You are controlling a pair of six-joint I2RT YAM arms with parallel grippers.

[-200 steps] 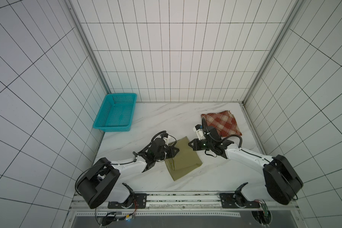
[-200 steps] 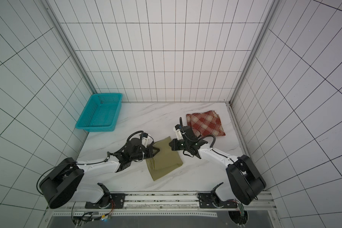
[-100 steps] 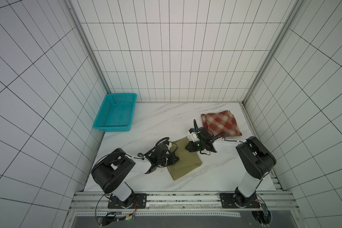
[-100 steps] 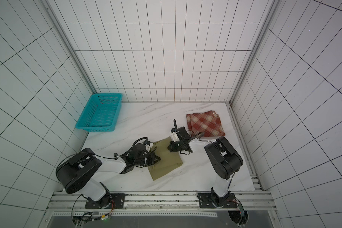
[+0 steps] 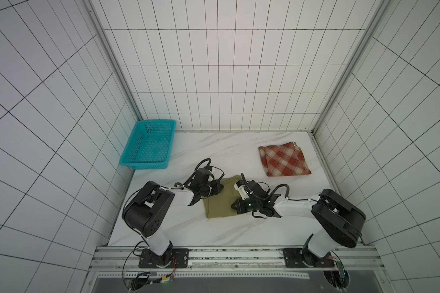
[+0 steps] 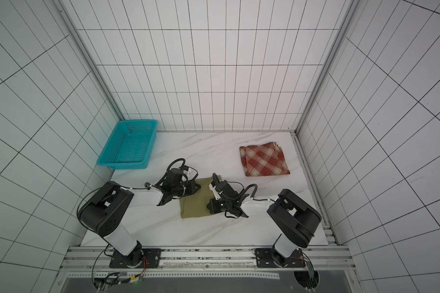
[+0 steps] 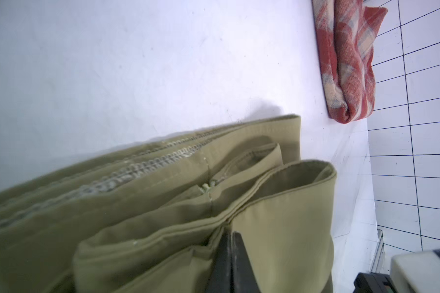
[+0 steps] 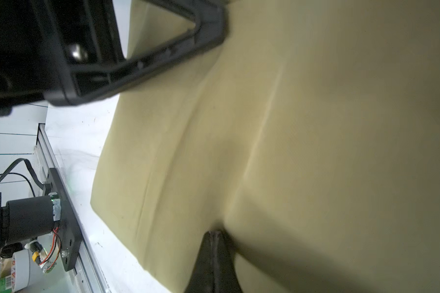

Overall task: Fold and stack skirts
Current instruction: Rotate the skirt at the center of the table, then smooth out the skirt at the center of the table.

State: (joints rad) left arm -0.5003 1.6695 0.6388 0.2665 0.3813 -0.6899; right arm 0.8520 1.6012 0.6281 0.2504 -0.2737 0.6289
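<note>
Olive skirt (image 5: 219,205), plaid skirt (image 5: 285,161): two skirts, apart. One teal basket (image 5: 144,166).

— The arms?
— White links on the left arm (image 5: 182,199) and right arm (image 5: 295,208), bulky black joints (image 5: 148,210), looped black cables (image 5: 203,160).
— And the ends?
— Black: the left gripper (image 7: 230,236), the right gripper (image 8: 214,233), the screwed base plates (image 5: 182,256). A green light (image 5: 249,204) glows on the right arm.

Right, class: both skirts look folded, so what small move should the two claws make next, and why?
Probably straighten the olive skirt a little, together: left claw and right claw are both shut on it, and the folded plaid skirt lies apart, unstacked.
</note>
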